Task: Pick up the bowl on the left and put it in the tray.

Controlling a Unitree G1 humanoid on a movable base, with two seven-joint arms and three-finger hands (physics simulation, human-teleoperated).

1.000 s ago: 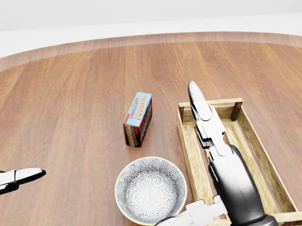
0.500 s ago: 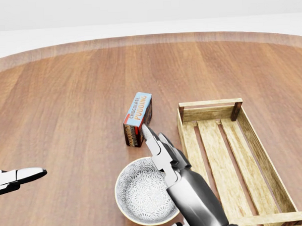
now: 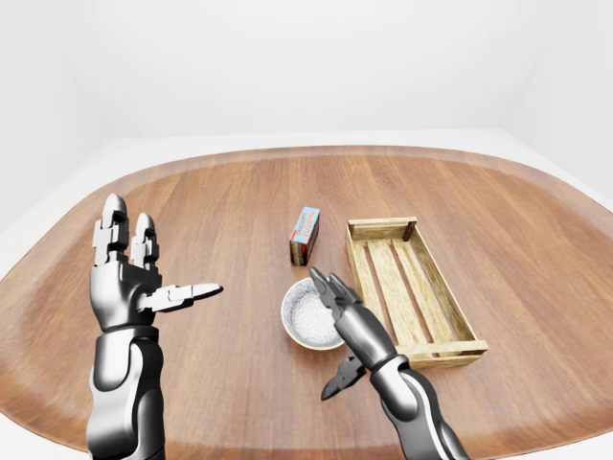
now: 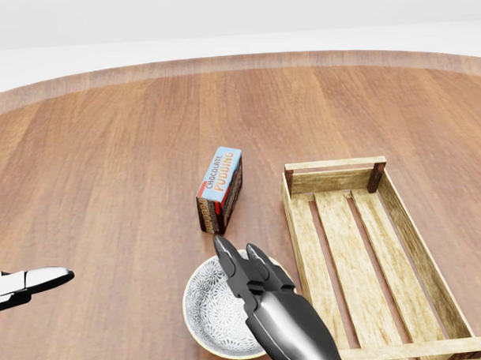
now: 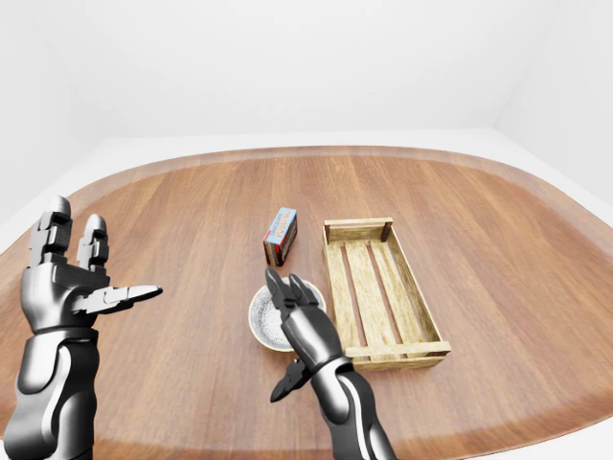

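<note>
Table [image 3: 239,192]: round-edged, brown wood grain, bearing all items noted.

Tray [image 4: 335,180]: slatted wooden crate, oblong, taken as the reference point. Nothing lies in it. In the head view its long axis runs from top to bottom.

Left hand [image 3: 124,278]: raised well to the left of the tray in the left-eye view. Its fingers stand upright and spread, its thumb is stretched toward the tray, and it holds nothing.

Right hand [image 3: 356,326]: just left of the tray's near corner, over the bowl. Its fingers [image 3: 321,286] are extended and slightly parted, with the thumb splayed wide below. They are not closed on anything. Contact with the bowl's rim is possible, but the views do not settle it.

Bowl [image 4: 209,307]: on the table just left of the tray's lower end, outside it. It is round with a pale rim and a fine grey-and-white patterned interior. It sits upright with its mouth facing up. Being circular, it has no long axis. The hand covers its right part.

Pudding box [image 4: 220,188]: left of the tray's far end, apart from the bowl. It stands on a long edge, its length running roughly parallel with the tray.
</note>
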